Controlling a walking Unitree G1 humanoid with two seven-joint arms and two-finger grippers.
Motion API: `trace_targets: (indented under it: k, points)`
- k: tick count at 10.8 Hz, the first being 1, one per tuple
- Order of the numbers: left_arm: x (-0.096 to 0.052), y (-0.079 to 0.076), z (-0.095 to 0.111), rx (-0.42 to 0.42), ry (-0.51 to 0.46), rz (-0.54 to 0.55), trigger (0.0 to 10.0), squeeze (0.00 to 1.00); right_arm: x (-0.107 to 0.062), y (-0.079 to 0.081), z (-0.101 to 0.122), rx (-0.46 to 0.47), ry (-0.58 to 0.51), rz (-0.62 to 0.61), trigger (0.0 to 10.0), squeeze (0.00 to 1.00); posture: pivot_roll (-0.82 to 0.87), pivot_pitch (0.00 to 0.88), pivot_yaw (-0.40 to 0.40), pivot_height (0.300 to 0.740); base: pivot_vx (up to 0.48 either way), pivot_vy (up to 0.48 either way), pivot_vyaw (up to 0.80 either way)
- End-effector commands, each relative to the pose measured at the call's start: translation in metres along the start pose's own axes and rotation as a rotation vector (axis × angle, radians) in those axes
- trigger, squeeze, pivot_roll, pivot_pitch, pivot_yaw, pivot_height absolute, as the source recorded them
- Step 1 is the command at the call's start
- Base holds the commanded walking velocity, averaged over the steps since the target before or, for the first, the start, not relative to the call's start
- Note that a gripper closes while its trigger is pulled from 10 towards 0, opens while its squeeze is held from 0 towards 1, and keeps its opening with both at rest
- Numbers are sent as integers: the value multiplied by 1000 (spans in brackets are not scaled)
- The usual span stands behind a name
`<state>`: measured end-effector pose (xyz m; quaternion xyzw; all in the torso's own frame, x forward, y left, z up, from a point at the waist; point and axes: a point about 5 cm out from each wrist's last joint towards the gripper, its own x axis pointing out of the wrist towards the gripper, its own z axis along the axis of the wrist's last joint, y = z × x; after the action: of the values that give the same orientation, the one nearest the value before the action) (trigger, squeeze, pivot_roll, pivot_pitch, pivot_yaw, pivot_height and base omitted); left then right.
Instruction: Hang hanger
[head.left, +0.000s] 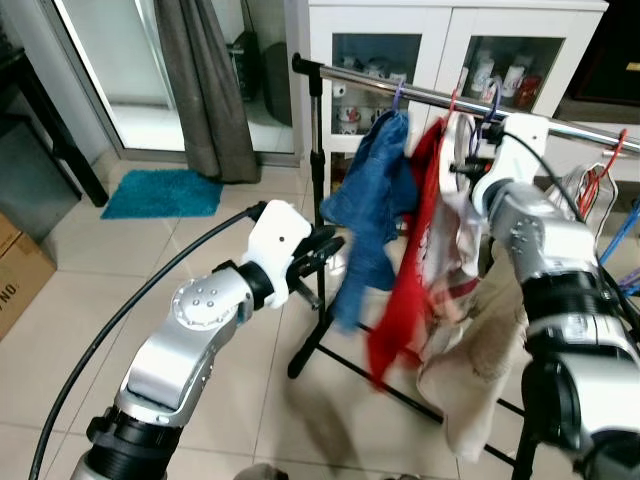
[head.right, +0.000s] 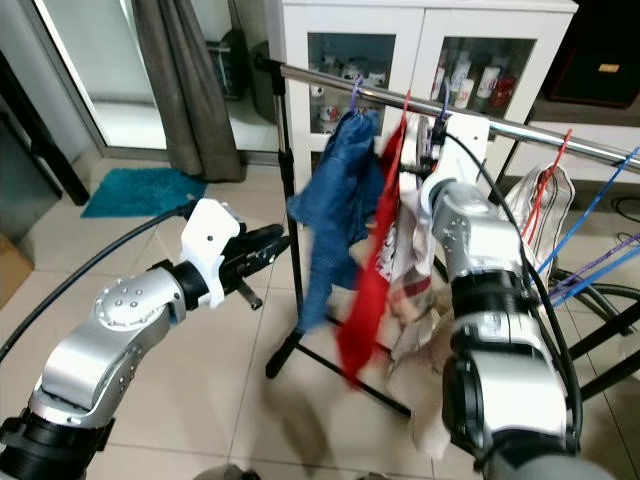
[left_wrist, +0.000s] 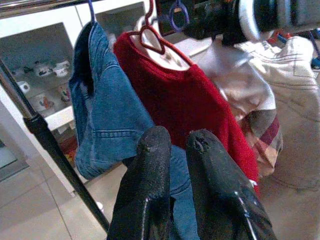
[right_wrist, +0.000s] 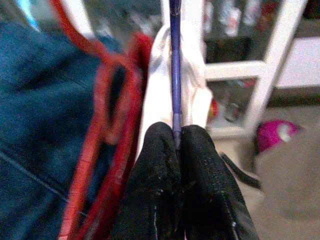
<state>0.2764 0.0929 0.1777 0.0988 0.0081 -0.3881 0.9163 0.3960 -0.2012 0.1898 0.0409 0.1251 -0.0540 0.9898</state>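
A white glass-door cabinet (head.left: 440, 60) stands behind the clothes rack (head.left: 560, 122), whose rail carries a blue denim garment (head.left: 372, 210), a red one (head.left: 405, 270) and a pale checked one (head.left: 470, 330) crowding the way. The right gripper (right_wrist: 176, 150) is up at the rail — fingers pinched tight on the purple hanger (right_wrist: 174, 65), between the white cloth. The left gripper (left_wrist: 175, 150) hovers near the denim, fingers nearly closed, empty. A teal mat (head.left: 163, 192) lies beyond.
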Motion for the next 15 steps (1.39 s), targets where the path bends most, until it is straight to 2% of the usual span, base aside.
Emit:
trace_targets:
  k: [1,4,6,9,11,12,13,15]
  points:
    - [-1,-3,6,17,-6,-18,10000,0,3,-9,8,-5,-19,-45,0,0,47,59,8,740,0,0,0]
    - [-4,-8,5,8,6,-35,10000,0,7,-29,-10,-5,58,-124,0,0,50,65,1,740,0,0,0]
    - [-3,-10,5,6,16,-59,10000,0,9,-34,-15,28,90,-138,0,0,53,68,2,740,0,0,0]
    - [-6,-11,4,4,38,-90,10000,0,12,-18,-23,117,132,-92,0,0,64,74,9,740,0,0,0]
    - [-4,-11,7,6,28,-90,10000,0,12,-7,-35,92,184,-58,0,0,71,75,8,740,0,0,0]
    - [-4,-10,9,3,24,-87,10000,0,11,-6,-41,82,198,-59,2353,0,72,76,6,740,0,0,0]
    - [-4,-9,10,1,19,-87,10000,0,11,-7,-44,62,206,-67,10000,0,70,75,8,740,0,0,0]
    - [-3,-9,11,-1,11,-88,10000,0,12,-8,-39,53,166,-70,10000,0,67,71,13,740,0,0,0]
